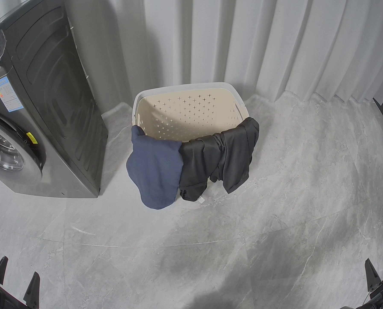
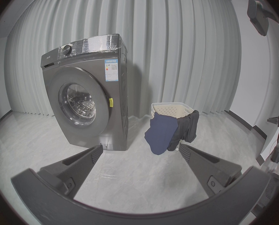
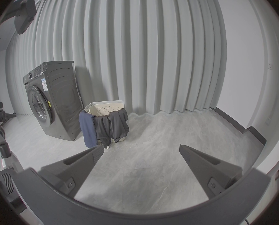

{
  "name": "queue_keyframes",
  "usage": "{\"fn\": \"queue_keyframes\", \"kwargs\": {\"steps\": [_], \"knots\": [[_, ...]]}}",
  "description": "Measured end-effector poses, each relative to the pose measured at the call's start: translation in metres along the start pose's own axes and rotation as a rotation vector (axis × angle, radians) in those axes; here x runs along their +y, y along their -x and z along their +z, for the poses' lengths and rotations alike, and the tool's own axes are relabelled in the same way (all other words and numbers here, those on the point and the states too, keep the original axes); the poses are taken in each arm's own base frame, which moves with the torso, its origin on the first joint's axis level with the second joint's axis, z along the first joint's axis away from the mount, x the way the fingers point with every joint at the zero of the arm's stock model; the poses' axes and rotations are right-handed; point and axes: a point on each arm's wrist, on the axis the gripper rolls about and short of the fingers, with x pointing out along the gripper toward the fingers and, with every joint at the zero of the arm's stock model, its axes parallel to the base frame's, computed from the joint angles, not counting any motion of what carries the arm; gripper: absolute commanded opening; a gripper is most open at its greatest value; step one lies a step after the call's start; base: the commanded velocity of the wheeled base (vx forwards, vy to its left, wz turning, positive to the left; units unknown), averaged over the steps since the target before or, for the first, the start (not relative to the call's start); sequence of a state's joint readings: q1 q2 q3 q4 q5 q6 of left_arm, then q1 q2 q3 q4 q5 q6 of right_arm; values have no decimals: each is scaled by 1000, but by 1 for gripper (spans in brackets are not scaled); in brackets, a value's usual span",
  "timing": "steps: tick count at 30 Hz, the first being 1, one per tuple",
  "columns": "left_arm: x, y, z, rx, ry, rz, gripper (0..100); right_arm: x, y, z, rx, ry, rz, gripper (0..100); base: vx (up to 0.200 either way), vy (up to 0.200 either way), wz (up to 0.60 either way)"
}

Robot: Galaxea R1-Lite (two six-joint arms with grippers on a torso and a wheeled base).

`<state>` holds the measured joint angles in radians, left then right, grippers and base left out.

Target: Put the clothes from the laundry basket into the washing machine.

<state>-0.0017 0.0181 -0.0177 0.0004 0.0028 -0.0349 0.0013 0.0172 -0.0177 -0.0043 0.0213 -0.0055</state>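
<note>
Nearest you, your left gripper [image 1: 16,280] sits low at 7 o'clock in the head view, its 2 fingers spread apart and holding nothing. Your right gripper [image 1: 380,267] sits at 4 o'clock, also spread wide and empty. Both hang over bare grey floor [image 1: 200,245], well apart from anything you need to handle.

Farther out, near the middle of the view and toward 12 o'clock, stands the laundry basket [image 1: 187,86], cream inside with a pale rim. 2 pieces of clothing are draped over its near rim and hang down the outside. The navy blue garment [image 1: 155,172] is on the 9 o'clock side and the dark grey garment [image 1: 219,157] on the 3 o'clock side, and the 2 touch where they meet. What you can see of the inside of the basket looks bare.

At 9 o'clock is the dark grey front-loading washing machine [image 1: 49,108], just beside the basket. Its round glass door [image 2: 78,103] looks closed in the left wrist view. Behind everything, at 12 o'clock, hangs the pleated pale curtain [image 1: 243,31].

You are at the very opening of the task: nothing is gripped and nothing is loaded. I judge the door needs opening first, and your left arm is the nearer one for it. After that, bring a gripper down onto the navy blue garment at the rim fold. Pinch a thick bunch of cloth, since a thin pinch may slip as you lift.
</note>
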Motion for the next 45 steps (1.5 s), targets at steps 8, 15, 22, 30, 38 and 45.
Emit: {"fn": "queue_keyframes", "kwargs": {"steps": [8,15,22,30,38,45], "knots": [[0,0,0,0,2,0,100,0,0,0,0,0,0,100,0,-100,0],[0,0,0,1,2,1,100,0,0,0,0,0,1,100,86,0,0],[0,0,0,1,2,2,100,0,0,0,0,0,1,100,114,0,0],[0,0,0,1,2,1,100,0,0,0,0,0,-1,100,50,0,0],[0,0,0,1,2,0,100,0,0,0,0,0,0,100,100,0,0],[0,0,0,1,2,0,100,0,0,0,0,0,0,100,143,0,0]]}}
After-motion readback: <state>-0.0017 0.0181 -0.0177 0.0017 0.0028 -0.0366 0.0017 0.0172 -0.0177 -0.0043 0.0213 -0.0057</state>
